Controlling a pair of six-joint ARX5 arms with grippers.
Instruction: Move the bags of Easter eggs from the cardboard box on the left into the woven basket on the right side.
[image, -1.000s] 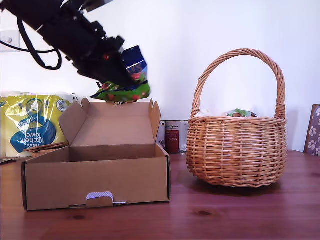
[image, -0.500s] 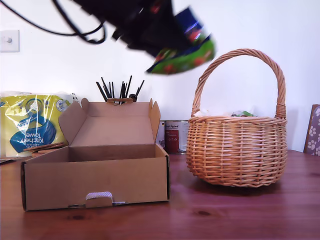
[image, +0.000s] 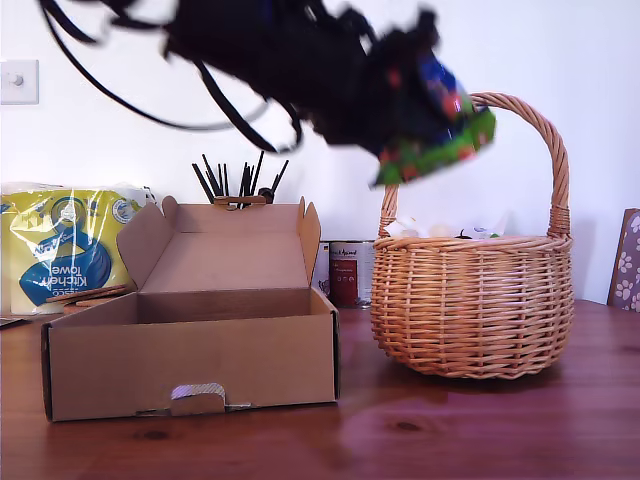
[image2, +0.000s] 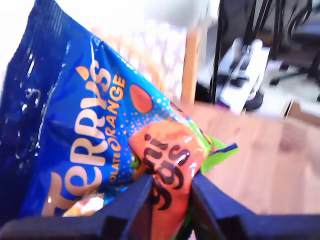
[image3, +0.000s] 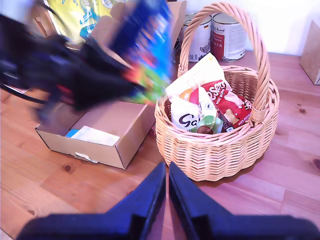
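Observation:
My first gripper (image2: 167, 187) is shut on a dark blue bag of Easter eggs (image2: 75, 130) with orange lettering and an orange and green lower end. In the exterior view that bag (image: 440, 135) hangs blurred over the woven basket (image: 470, 310), level with the basket's handle, at the end of the black first arm (image: 300, 60). The second wrist view looks down on the basket (image3: 215, 150), which holds a white bag (image3: 182, 117) and a red bag (image3: 227, 100). My second gripper (image3: 167, 195) is shut on nothing, above the table in front of the basket. The cardboard box (image: 190, 365) stands open.
A pale flat packet (image3: 92, 135) lies in the box. Behind the box are a yellow-and-blue kitchen towel pack (image: 65, 245), a holder of black sticks (image: 235, 180) and tins (image: 345, 270). A patterned panel (image: 627, 260) stands at the exterior view's right edge.
The first arm has carried the blue bag from just above the box's lid up and toward the exterior view's right, to over the basket. The basket has shifted slightly.

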